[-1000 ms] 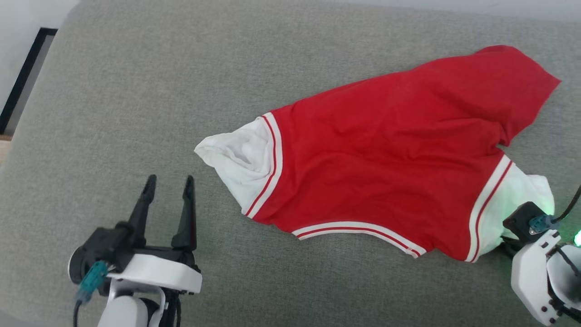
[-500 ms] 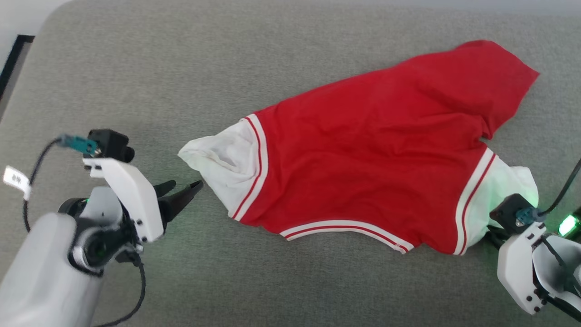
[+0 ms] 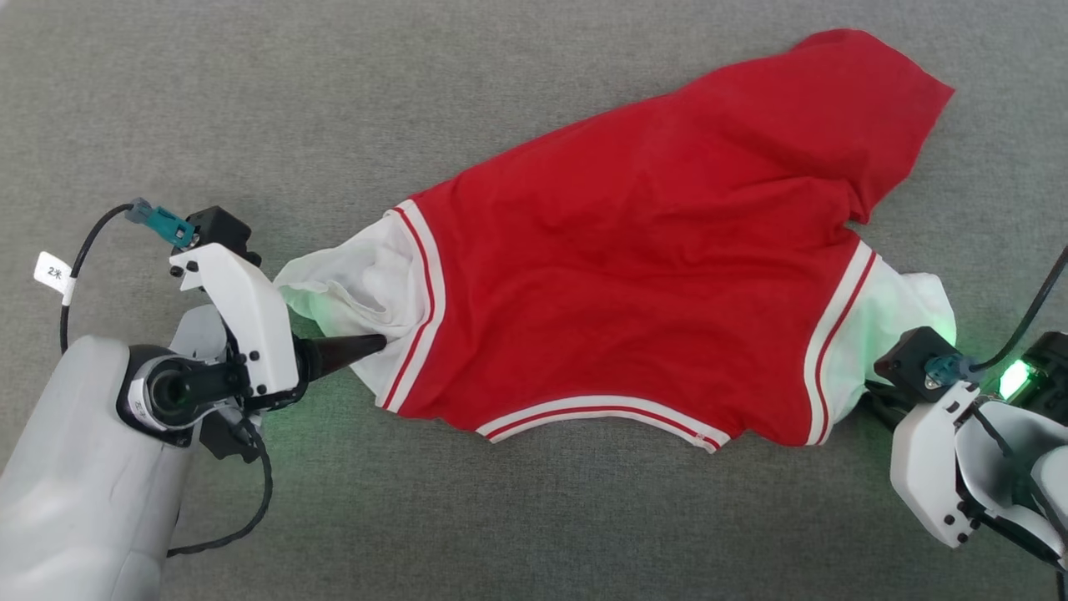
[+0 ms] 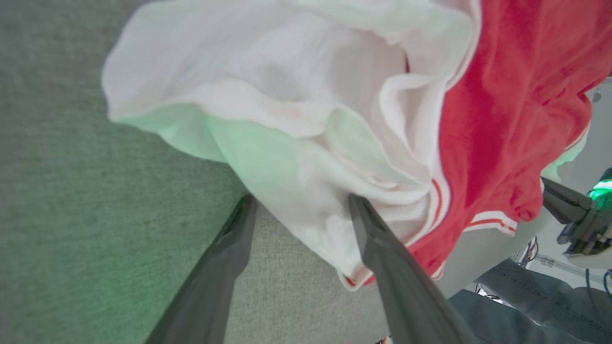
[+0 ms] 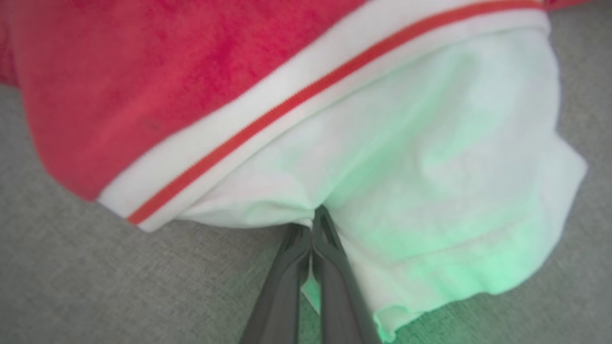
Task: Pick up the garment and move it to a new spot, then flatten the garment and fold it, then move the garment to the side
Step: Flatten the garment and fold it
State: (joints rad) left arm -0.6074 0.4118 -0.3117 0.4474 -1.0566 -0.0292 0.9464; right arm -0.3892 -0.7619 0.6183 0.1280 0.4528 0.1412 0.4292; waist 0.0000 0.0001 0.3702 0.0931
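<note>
Since a second ago the left pincer (image 3: 371, 341) has swung round from pointing up the head view to lying sideways, and has come in against one end of the garment (image 3: 634, 275) (the camera has tipped as well, so the whole picture has shifted).

That garment lies spread on a grey fabric surface (image 3: 250, 100). Its creased red body runs from the robot's near left up to the far right in the head view. Red-and-white striped trim (image 3: 601, 411) edges the near hem and both sleeve seams, and a white sleeve sits at each end.

At the left sleeve (image 3: 359, 284) the left pincer stands wide open and holds nothing. In the left wrist view one finger (image 4: 229, 258) rests on the bare grey surface just beside the cloth. The other finger (image 4: 382, 258) lies over the bunched white edge, which sits between them.

At the opposite end, the right pincer (image 5: 311, 224) is clamped tight on a fold of the right sleeve (image 5: 430, 167), and the cloth puckers at its tips. Green light tints both white sleeves.
</note>
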